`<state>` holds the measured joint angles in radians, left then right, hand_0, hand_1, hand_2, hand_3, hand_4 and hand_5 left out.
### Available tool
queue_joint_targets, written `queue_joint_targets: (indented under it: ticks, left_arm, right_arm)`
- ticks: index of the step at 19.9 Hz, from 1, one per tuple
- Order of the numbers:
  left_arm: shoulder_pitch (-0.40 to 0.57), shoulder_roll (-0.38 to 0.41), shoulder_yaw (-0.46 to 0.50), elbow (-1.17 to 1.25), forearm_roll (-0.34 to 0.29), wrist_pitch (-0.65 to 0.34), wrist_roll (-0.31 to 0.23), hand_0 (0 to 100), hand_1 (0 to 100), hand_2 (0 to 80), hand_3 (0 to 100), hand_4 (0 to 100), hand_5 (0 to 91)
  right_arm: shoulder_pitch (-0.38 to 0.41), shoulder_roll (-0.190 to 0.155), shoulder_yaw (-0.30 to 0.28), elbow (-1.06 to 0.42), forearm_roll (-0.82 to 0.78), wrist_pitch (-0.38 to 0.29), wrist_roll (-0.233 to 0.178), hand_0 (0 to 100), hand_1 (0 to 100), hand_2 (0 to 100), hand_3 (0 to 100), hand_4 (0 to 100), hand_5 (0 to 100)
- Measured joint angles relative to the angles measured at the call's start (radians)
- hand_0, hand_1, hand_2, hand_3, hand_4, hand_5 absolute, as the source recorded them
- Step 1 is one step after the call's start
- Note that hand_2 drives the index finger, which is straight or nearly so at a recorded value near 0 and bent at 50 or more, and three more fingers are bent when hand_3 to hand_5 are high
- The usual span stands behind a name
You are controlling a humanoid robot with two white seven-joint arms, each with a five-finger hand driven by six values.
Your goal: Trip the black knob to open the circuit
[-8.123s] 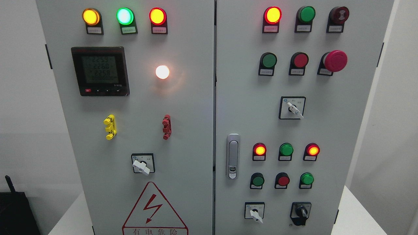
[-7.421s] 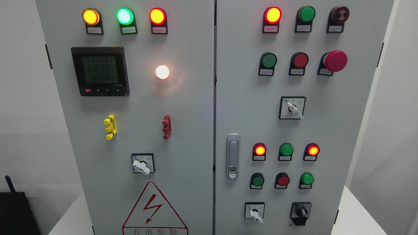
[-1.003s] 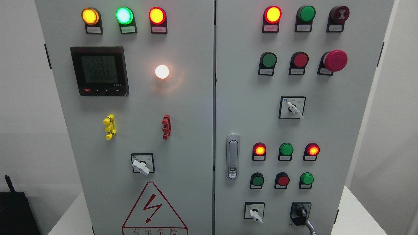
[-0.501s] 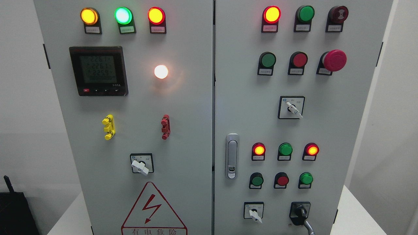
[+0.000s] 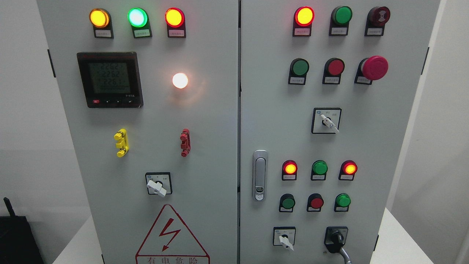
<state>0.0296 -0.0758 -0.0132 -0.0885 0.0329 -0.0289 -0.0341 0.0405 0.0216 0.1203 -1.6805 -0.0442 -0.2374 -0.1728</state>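
A: Where's the black knob [image 5: 336, 238]?

B: Right door of the grey cabinet [image 5: 366, 146], at the 5 o'clock corner of the panel. It sits in a black square bezel. White selector switch [image 5: 284, 240] is at its 9 o'clock, near but apart.

A: Hand on it?

B: Right hand [image 5: 344, 254] comes in from the bottom edge, at the knob's 5 o'clock. Only a thin grey curved sliver is in view. The tip meets the knob's lower edge or overlaps it; can't confirm a grasp. Whether the hand is wide, narrow or holding the knob: cannot tell. Left hand isn't in the picture.

A: Knob position?

B: Can't read the pointer angle reliably, too small and dark.

A: Lamps above it?

B: At the knob's 12 o'clock, a row of three buttons: green, red [image 5: 316, 202], green. Above that, three lamps: lit red [image 5: 289, 168], unlit green, lit red. Door latch [image 5: 259, 175] is at 9 o'clock of those, beside the centre seam.

A: Rest of the panel?

B: Red mushroom button [image 5: 374, 68] at 1 o'clock on the right door. Left door has the digital meter [image 5: 109, 79] at 10 o'clock with its display on, and a lit white lamp [image 5: 180, 80] at the meter's 3 o'clock. Red warning triangle [image 5: 170, 234] at 6 o'clock. Cabinet stands on a white tabletop [image 5: 399, 238].
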Motion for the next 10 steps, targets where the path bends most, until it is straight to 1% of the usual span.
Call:
queue_joint_targets:
  ticks: [10]
  left_arm:
    - [0.000,0.000,0.000,0.000,0.000,0.000,0.000,12,39,0.0,0,0,0.0]
  right_arm:
    - [-0.005,0.000,0.002,0.001,-0.001,0.000,-0.002,88,94,0,100,100,91]
